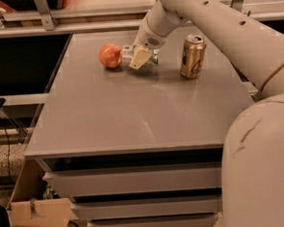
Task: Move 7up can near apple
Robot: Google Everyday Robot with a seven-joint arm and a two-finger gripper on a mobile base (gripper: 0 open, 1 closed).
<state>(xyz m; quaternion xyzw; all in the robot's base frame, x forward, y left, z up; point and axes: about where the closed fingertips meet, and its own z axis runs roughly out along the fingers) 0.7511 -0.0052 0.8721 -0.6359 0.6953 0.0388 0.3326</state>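
**7up can lies by the apple**

On the grey table (132, 116), the arm (213, 19) reaches in from two o'clock. A gold can (192, 57) stands upright. At its nine o'clock the apple (110, 55) sits. The 7up can (127, 52) lies just beside the apple, at the apple's three o'clock, under the gripper (141, 58). The gripper is closed on it.

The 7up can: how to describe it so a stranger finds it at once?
On the grey table's far side, beside the apple, the pincer sits over the 7up can. It lies down, white and green; the gold can stands upright.

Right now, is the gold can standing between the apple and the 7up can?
No, the gold can stands apart, while the 7up can lies beside the apple, under the gripper.
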